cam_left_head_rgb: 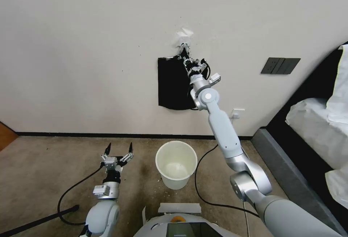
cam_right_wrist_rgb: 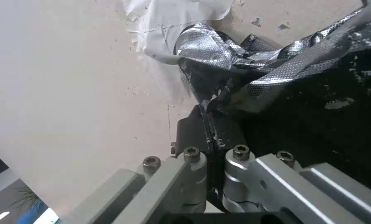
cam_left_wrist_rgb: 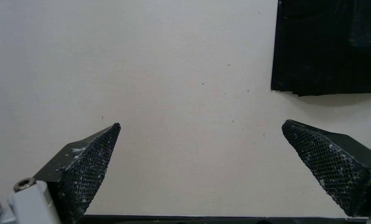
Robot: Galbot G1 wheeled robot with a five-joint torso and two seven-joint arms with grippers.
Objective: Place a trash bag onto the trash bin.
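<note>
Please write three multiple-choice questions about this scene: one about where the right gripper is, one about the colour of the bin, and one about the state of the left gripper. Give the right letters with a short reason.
1. Where is the right gripper?
A. inside the trash bin
B. at the pinched top of the stack of black bags on the wall
C. resting on the bed

2. What colour is the trash bin?
A. cream-white
B. blue
C. black

3. In what state is the left gripper?
A. shut on a bag
B. shut on nothing
C. open, holding nothing

Answers:
1 B: the right arm reaches up to the wall, its fingers closed on black plastic under the white tape.
2 A: the bin on the carpet is pale cream and has no bag in it.
3 C: its fingers stand wide apart above the floor.
</note>
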